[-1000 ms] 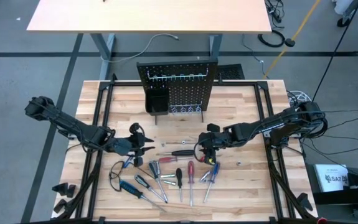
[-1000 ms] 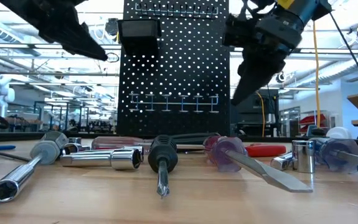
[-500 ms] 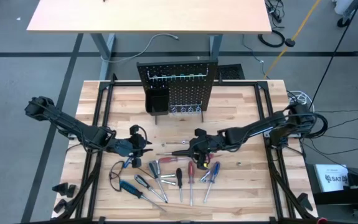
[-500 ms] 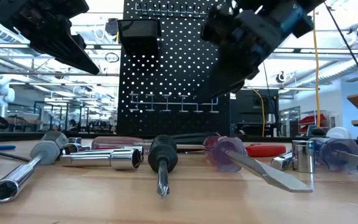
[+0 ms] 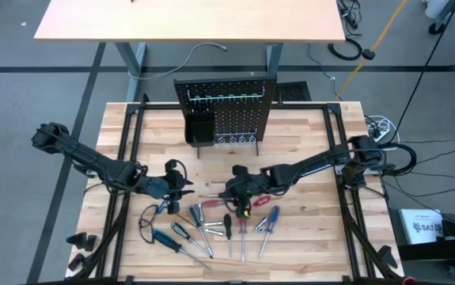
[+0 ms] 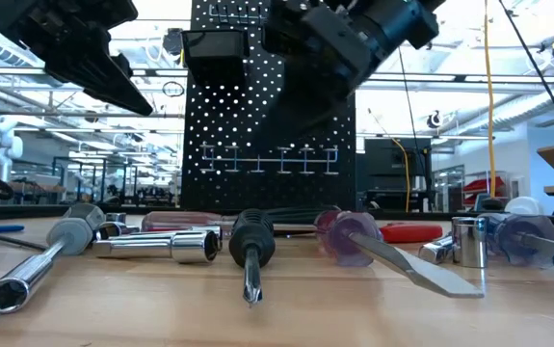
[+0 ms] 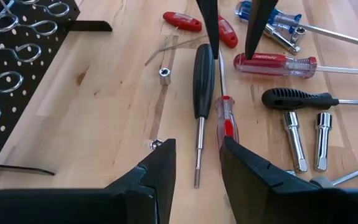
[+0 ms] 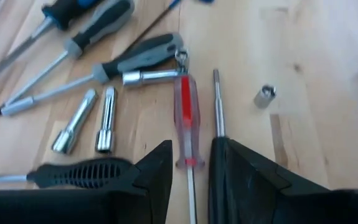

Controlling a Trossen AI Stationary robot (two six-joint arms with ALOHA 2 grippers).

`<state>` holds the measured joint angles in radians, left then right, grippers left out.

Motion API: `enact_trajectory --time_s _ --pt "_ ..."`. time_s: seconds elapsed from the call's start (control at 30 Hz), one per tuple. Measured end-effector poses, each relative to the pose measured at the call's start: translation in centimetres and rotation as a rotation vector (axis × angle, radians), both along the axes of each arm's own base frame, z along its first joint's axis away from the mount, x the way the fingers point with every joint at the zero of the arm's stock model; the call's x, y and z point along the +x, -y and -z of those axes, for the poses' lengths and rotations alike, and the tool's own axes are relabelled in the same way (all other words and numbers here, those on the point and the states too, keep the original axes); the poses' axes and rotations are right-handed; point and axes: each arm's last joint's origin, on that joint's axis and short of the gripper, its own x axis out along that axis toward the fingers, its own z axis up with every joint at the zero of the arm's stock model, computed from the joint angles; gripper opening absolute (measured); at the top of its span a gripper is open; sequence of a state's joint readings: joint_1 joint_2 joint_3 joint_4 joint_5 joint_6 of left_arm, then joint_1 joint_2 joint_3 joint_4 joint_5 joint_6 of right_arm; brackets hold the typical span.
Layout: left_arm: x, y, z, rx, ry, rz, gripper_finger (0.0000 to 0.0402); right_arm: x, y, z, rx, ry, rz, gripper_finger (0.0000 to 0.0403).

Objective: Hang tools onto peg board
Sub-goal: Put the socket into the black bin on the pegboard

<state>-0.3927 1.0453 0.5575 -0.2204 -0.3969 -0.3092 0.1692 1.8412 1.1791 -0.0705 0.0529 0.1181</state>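
High view: the tools (image 5: pixel 211 222) lie scattered on the worktop (image 5: pixel 306 134) in front of the peg board (image 5: pixel 225 111), which stands upright at the far edge. The right end effector (image 5: pixel 237 198) hangs above a red-and-clear screwdriver (image 8: pixel 186 118), fingers apart, holding nothing. The left end effector (image 5: pixel 181 188) hovers beside the tools, fingers apart and empty.

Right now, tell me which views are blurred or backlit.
Right wrist view: soft with blur, though the red screwdriver between the right gripper fingers stays readable. Low view: both arms and the peg board are dark silhouettes against the bright room. Left wrist and high views: sharp.
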Motion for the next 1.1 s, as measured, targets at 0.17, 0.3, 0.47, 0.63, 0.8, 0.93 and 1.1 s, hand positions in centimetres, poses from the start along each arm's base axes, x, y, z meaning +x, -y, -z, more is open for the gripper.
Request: enact_trajectory --time_s 0.17,0.3,0.47,0.63,0.8,0.93,1.1 --pt "0.0 -0.1 0.0 -0.007 0.019 -0.065 0.0128 0.6 0.2 -0.4 -0.035 0.032 0.089 0.0137" --pt "0.3 -0.2 0.1 0.022 0.039 -0.12 0.0128 0.2 0.7 0.0 -0.055 -0.03 0.138 0.0137" --pt "0.9 0.0 1.4 0.057 -0.024 -0.107 0.0128 -0.5 1.0 0.8 -0.054 -0.136 0.169 0.0137" --pt "1.7 -0.3 2.7 0.1 -0.09 -0.115 0.0128 -0.8 2.4 1.6 -0.044 -0.151 0.21 0.0137" --pt "2.5 -1.4 3.2 0.151 -0.114 -0.114 0.0128 -1.1 3.7 2.3 -0.046 -0.155 0.247 0.0137" --pt "2.1 -2.3 3.6 0.148 -0.077 -0.106 0.0128 -1.2 4.0 2.9 -0.04 -0.128 0.254 0.0137" --pt "-0.1 -3.2 5.2 0.044 0.061 -0.117 0.0128 -2.3 4.1 4.5 -0.033 -0.128 0.26 0.0137"
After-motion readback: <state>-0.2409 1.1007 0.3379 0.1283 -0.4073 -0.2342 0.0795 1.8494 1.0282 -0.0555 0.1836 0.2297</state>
